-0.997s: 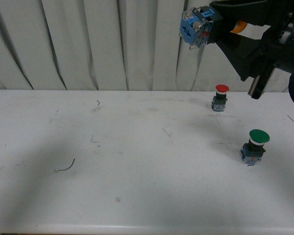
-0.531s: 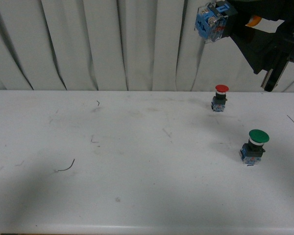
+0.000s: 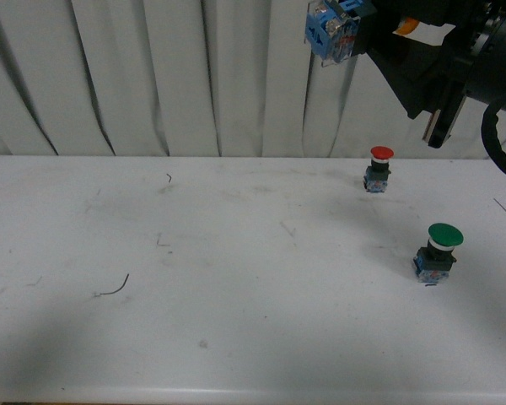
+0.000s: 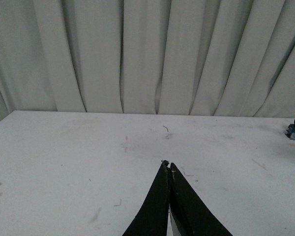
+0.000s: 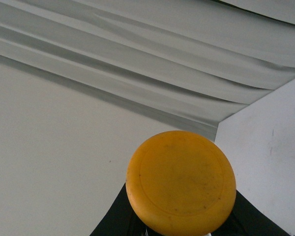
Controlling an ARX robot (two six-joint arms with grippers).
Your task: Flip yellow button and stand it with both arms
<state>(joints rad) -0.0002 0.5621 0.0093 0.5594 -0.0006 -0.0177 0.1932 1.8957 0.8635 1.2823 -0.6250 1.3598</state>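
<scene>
White curtains (image 3: 152, 76) back the white table (image 3: 236, 253). Well above it, the right gripper (image 3: 378, 25) clamps the yellow button (image 3: 331, 27), blue base leftward. The left gripper (image 4: 167, 166) is pinched tight together.

Dim, soft light; broad shadows across table (image 3: 236, 354).

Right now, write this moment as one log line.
right gripper: holds yellow button aloft; left gripper: shut, empty; red button, green button: on table
</scene>
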